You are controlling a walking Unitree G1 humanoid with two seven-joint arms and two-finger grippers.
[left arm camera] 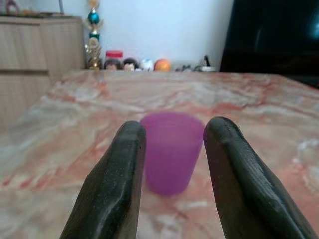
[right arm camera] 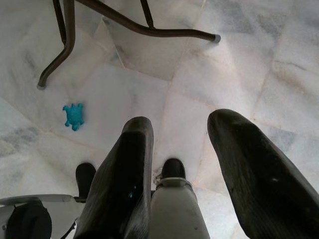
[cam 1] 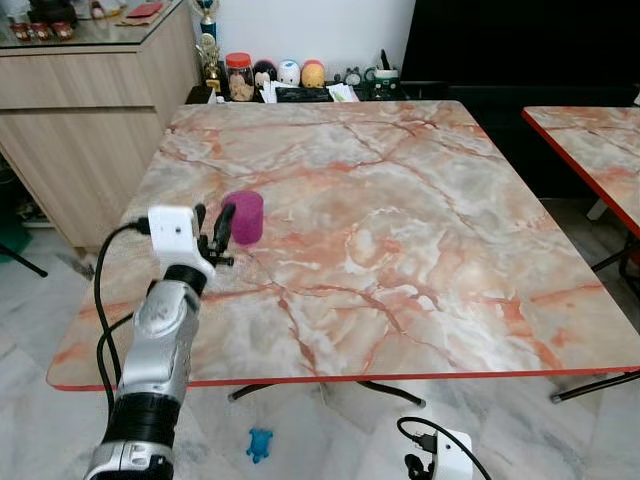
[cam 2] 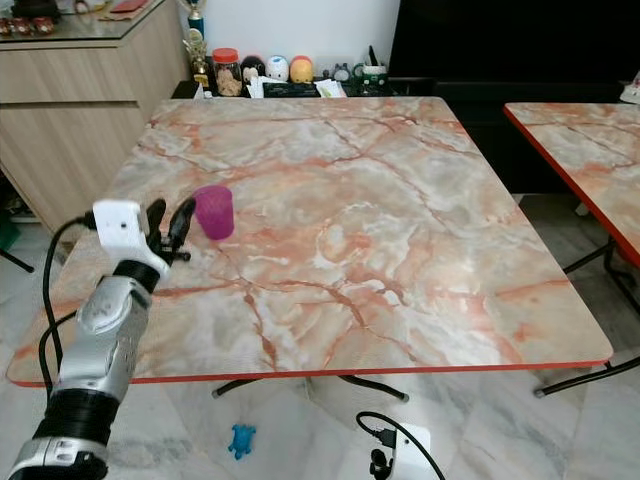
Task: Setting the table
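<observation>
From the head views, a small purple plastic cup point(cam 1: 244, 217), tapered and upright, stands on the glossy pink-veined marble table point(cam 1: 400, 240), left side. The left gripper point(cam 1: 212, 232) sits just beside it. Its wrist view shows 2 fingers parted, cup beyond. The right gripper point(right arm camera: 179, 164) hangs, fingers apart, over pale floor tiles point(right arm camera: 239, 55)

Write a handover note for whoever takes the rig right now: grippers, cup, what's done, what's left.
Left gripper: open, raised over the table's near-left part, fingers lined up on the purple cup with a gap between them and it; not gripping.
Right gripper: open, arm hanging idle, pointing at the floor.
Purple cup: upright on the marble table, left of centre.
Done: cup stands on the table. I can't tell whether it was just set down or is about to be picked up.
Left: any other place settings.
Note: small blue toy on the floor under the table.
</observation>
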